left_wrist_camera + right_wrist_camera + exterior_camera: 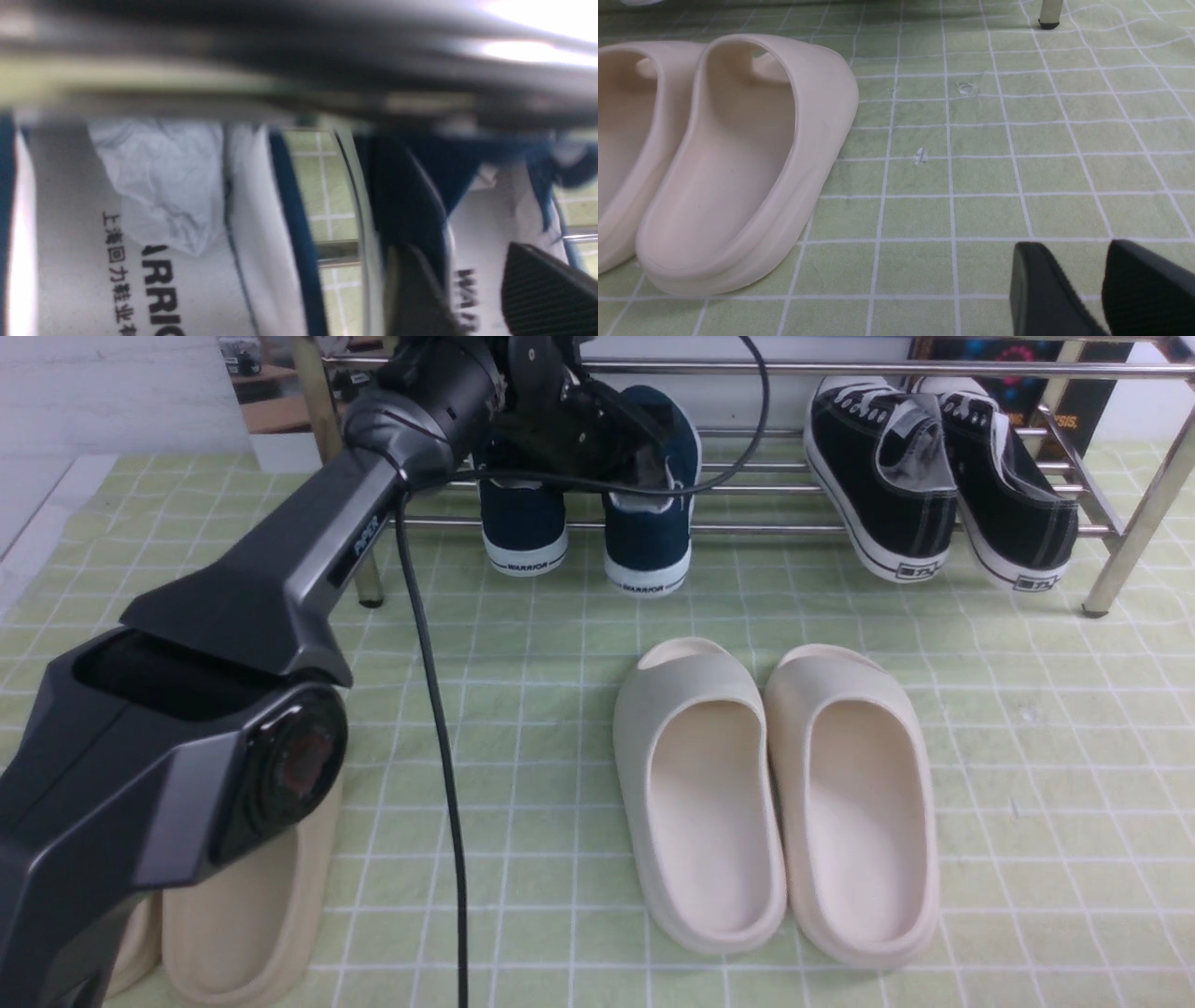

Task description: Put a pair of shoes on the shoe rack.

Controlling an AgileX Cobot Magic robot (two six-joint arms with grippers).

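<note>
The two navy-blue slip-on shoes sit side by side on the chrome shoe rack [775, 527], toes in, heels marked "WARRIOR" over the front rod: the left shoe [523, 527] and the right shoe [649, 541]. My left gripper [653, 467] is down at the right shoe's opening. In the left wrist view it [460, 247] is open. One finger [411, 289] is beside the shoe's navy side wall, the other [546, 289] is over the white insole [476, 233]. The left shoe's insole [70, 233] holds grey paper [159, 186]. My right gripper [1069, 247] is open and empty above the mat.
Black lace-up sneakers [887, 476] fill the rack's right part. A cream pair of slides [700, 784] lies on the green checked mat in front, also in the right wrist view [738, 163]. Another beige slide [243, 915] lies under my left arm. A rack leg [1048, 14] stands beyond.
</note>
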